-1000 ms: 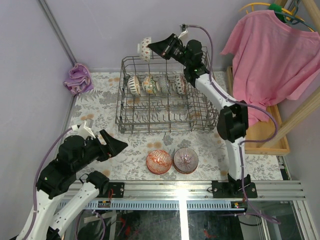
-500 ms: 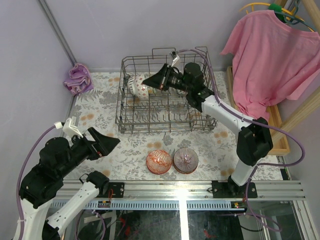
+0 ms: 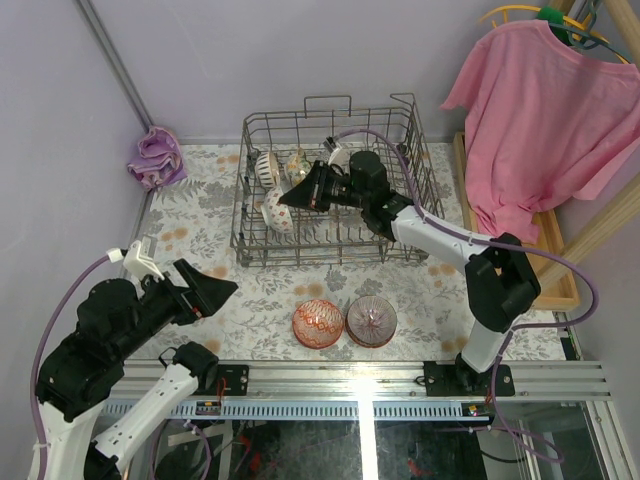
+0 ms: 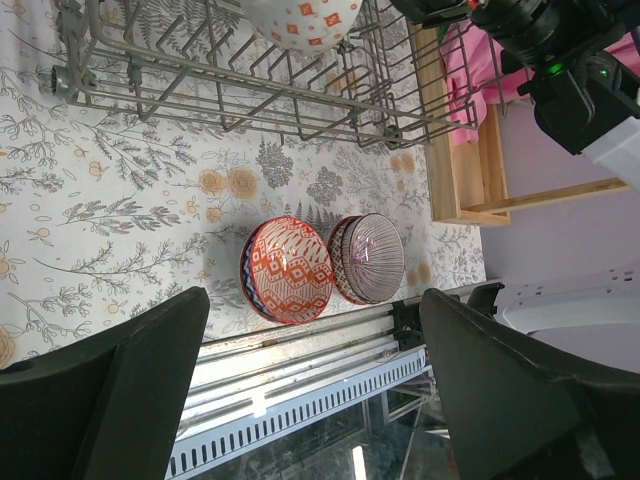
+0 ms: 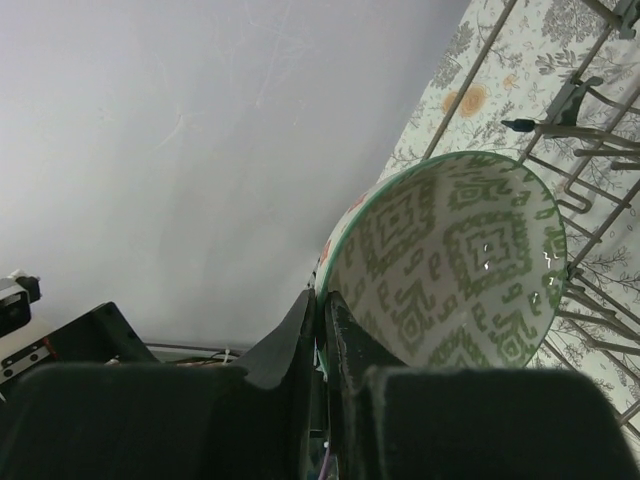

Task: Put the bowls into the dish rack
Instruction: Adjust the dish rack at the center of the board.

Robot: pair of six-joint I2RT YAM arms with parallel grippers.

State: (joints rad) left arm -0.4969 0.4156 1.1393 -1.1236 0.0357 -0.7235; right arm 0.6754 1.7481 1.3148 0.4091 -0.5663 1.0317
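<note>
Floral tabletop (image 3: 200, 215) — right pincer (image 3: 286, 201) pinches a bowl (image 3: 277, 214) (green-patterned) inside dish rack (image 3: 330, 245).

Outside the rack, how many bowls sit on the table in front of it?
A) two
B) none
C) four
C: four bowls sit there, in two stacks of two, side by side in front of the dish rack.
</note>
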